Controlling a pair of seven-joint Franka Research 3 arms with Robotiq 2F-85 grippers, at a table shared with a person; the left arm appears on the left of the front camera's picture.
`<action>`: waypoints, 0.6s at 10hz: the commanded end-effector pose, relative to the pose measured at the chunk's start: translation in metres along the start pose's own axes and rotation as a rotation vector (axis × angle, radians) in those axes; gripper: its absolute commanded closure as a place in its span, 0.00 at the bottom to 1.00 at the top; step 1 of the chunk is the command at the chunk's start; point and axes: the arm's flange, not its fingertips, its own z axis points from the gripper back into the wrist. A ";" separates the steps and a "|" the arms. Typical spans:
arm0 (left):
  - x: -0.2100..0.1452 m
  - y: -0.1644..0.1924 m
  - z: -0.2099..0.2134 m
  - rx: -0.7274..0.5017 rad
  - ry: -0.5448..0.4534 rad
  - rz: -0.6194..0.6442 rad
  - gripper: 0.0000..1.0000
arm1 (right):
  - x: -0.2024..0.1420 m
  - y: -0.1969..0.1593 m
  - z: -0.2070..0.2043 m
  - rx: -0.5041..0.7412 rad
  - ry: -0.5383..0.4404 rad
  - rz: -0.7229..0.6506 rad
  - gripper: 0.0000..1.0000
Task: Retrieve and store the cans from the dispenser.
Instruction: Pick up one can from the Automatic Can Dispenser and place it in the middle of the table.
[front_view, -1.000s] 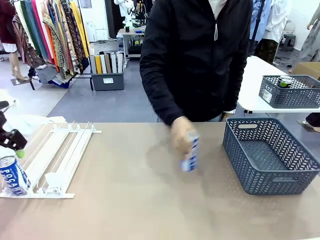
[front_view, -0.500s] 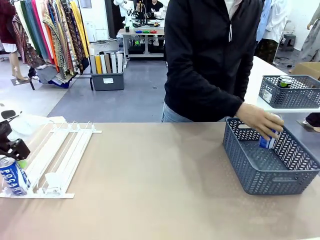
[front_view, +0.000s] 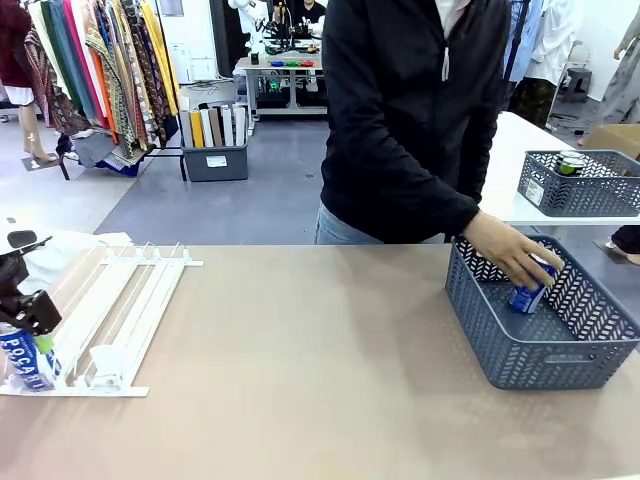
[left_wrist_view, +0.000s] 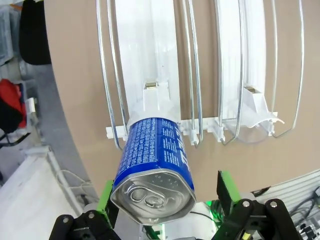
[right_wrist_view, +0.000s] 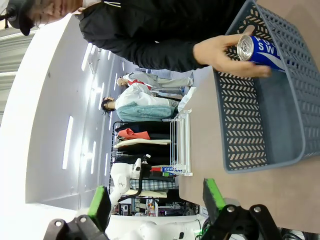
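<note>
A blue-and-white can (front_view: 24, 362) lies at the low end of the white dispenser (front_view: 120, 305) at the table's left edge. My left gripper (front_view: 28, 312) hangs right over it. In the left wrist view the can (left_wrist_view: 155, 160) lies between the green-padded fingers (left_wrist_view: 226, 187), silver top toward the camera, and my left gripper (left_wrist_view: 165, 197) is open, with the fingers wide on either side. The person's hand (front_view: 508, 250) holds another blue can (front_view: 525, 296) inside the dark grey basket (front_view: 520, 350). My right gripper (right_wrist_view: 156, 200) is open and holds nothing, well away from that basket (right_wrist_view: 240, 125) and can (right_wrist_view: 262, 50).
The dispenser's second lane (left_wrist_view: 245, 55) holds no can. A second grey basket (front_view: 580, 185) sits on a white table at the back right. The person stands at the far side, leaning toward the right. A clothes rack (front_view: 100, 60) stands behind on the left.
The person's hand carried a blue can from the middle of the table into the grey basket. My left gripper sank slightly toward the can at the dispenser's end.
</note>
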 end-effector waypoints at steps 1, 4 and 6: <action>-0.021 -0.001 -0.014 -0.006 -0.012 -0.019 0.00 | -0.002 0.000 0.002 -0.008 0.014 0.026 0.00; -0.022 -0.002 -0.016 -0.010 -0.049 -0.032 0.73 | -0.002 0.000 0.002 -0.008 0.014 0.026 0.00; -0.022 -0.002 -0.015 -0.006 -0.055 -0.034 1.00 | -0.002 0.000 0.002 -0.008 0.014 0.026 0.00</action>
